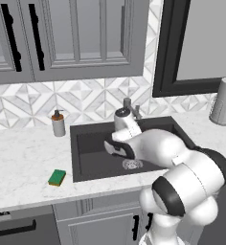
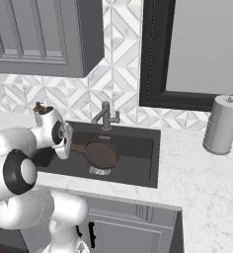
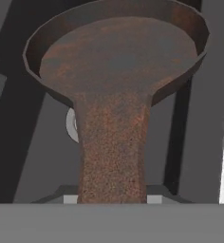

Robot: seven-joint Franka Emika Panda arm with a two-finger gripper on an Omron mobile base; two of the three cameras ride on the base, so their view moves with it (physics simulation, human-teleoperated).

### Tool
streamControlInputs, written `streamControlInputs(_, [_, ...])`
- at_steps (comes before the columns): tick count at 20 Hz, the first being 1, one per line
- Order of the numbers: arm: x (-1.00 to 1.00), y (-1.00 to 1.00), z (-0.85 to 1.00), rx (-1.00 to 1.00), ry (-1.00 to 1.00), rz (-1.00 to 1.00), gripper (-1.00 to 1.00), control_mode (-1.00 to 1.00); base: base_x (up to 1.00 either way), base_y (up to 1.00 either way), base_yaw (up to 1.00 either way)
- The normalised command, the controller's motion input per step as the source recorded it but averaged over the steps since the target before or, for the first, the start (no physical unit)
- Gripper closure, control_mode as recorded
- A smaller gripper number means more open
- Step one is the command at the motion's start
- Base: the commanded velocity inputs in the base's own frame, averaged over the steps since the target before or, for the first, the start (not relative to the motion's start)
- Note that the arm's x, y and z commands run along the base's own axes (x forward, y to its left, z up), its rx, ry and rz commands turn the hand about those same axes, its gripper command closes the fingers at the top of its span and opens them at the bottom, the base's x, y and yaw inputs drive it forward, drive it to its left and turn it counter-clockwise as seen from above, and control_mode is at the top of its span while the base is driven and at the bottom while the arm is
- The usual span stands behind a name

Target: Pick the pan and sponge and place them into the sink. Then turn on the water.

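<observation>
Two large things take up the middle of the scene: the marble table [image 1: 24, 162] and the dark grey sink [image 1: 86, 143] sunk into it, with a round metal drain [image 1: 132, 164] in its floor and a grey faucet [image 2: 105, 116] at its back edge against the patterned wall. Grey cabinets [image 1: 62, 38] hang above, and a dark-framed window [image 2: 197, 49] stands to the right of them. A grey cylinder [image 2: 221, 125] stands upright on the table well to the right of the sink. Next in size, the brown pan [image 2: 101, 153] hangs over the sink, bowl away from the hand and roughly level, with the drain below it; from the hand view its handle [image 3: 113, 152] runs straight back to the pincer [image 3: 112, 199], whose two tips sit one on each side of the handle and close against it, so it has hold of the pan by the handle. A soap bottle [image 1: 58, 123] stands on the table just left of the sink's back corner. Smallest, the green and yellow sponge [image 1: 57, 177] lies flat on the table, left of the sink's front corner and apart from it.
</observation>
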Motion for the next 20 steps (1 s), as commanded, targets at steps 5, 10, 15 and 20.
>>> streamControlInputs(5, [0.39,0.0,-0.49,0.01,0.0,0.07,1.0,-1.0,0.0,0.0,0.0])
streamControlInputs(10, [0.42,0.0,-0.48,0.03,0.0,0.12,1.0,-1.0,0.0,0.0,0.0])
streamControlInputs(15, [0.33,0.0,-0.51,0.01,0.06,0.04,1.0,-1.0,0.0,0.0,0.0])
streamControlInputs(20, [0.31,0.03,-0.44,0.0,0.02,0.0,1.0,-1.0,0.0,0.0,0.0])
